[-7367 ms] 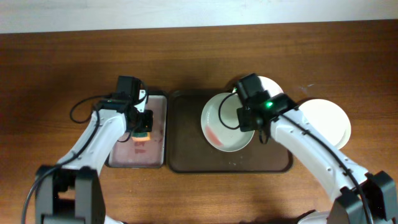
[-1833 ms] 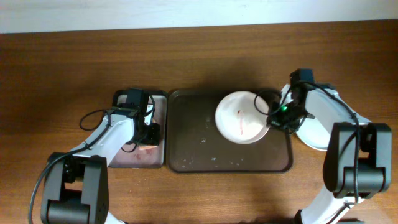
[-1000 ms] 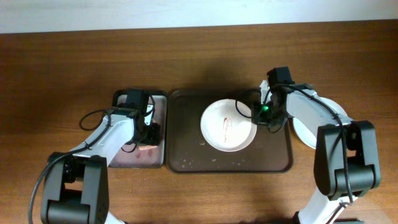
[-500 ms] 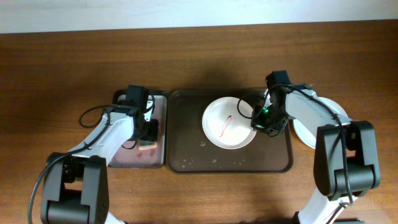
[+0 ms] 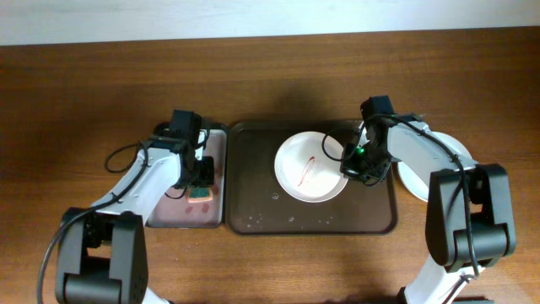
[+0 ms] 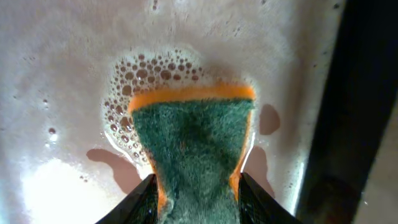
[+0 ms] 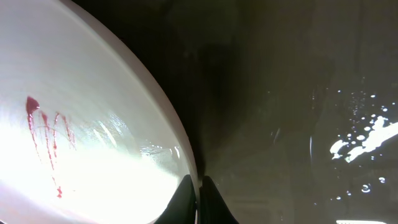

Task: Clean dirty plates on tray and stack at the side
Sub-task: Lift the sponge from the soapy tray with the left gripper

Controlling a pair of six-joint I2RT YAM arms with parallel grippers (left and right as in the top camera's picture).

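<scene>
Where the overhead camera looks down, a smeared plate (image 5: 308, 166) sits inside the tray (image 5: 253, 211), at about its centre. The right gripper (image 5: 351, 161) pinches the rim nearest the tray's right edge. Just right of the tray, a pale plate (image 5: 413, 186) shows on the tabletop (image 5: 84, 101), partly hidden by the arm. Left of the tray, the left gripper (image 5: 199, 181) hangs over a small tray (image 5: 215, 143).

On the left wrist, the fingers (image 6: 144, 200) are open around a green-and-orange sponge (image 6: 193, 149) above foam (image 6: 146, 71).

On the right wrist, the fingers (image 7: 186, 202) are closed on the plate's rim, with red streaks (image 7: 46, 137) inside it and the wet tray beneath.

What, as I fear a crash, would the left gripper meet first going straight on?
Probably the soapy floor of the narrow pinkish tray; the left gripper points down at it, green-and-orange sponge lying on it. Gap unclear.
</scene>
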